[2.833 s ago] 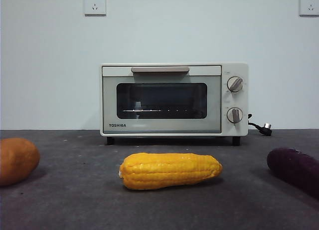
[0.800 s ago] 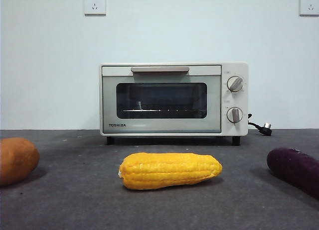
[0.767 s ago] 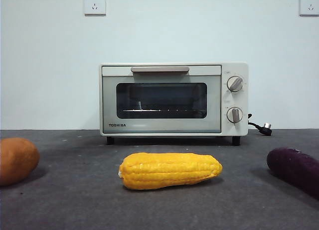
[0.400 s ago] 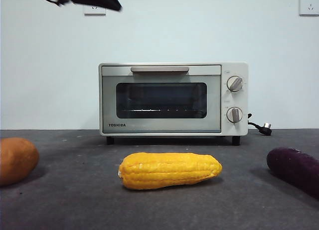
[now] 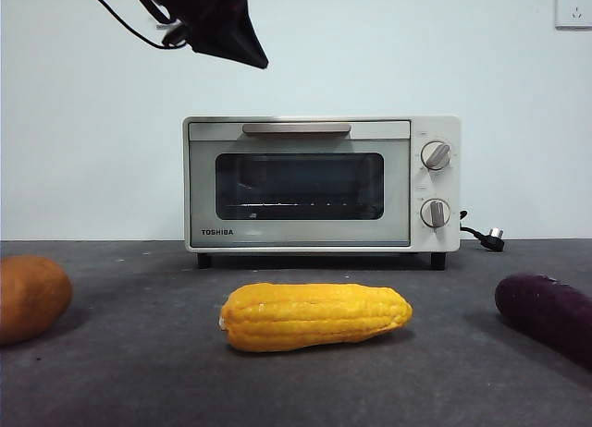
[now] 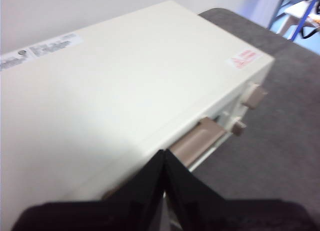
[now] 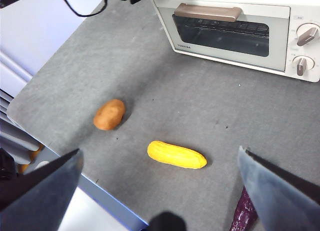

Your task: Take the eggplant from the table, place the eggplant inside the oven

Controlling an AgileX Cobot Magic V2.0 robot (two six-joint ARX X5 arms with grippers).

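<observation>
The dark purple eggplant [image 5: 546, 318] lies on the grey table [image 5: 139, 372] at the right, its stem end out of the front view; the right wrist view shows part of the eggplant [image 7: 244, 214] at the picture's edge. The cream oven [image 5: 322, 183] stands at the back with its door closed. My left gripper [image 5: 257, 59] hangs shut above the oven's top left corner; its own view shows the left gripper [image 6: 164, 156] over the oven top [image 6: 125, 81], close to the beige handle [image 6: 199, 145]. My right gripper [image 7: 160, 153] is open, high above the table.
A yellow corn cob [image 5: 315, 316] lies in front of the oven. An orange-brown potato-like vegetable [image 5: 31, 298] sits at the left edge. The oven's plug and cord [image 5: 485, 237] trail to its right. The table's near edge [image 7: 100, 191] shows below the right wrist camera.
The left arm has come into the front view from the top left and moved down and right toward the oven top. The vegetables and the oven have not moved.
</observation>
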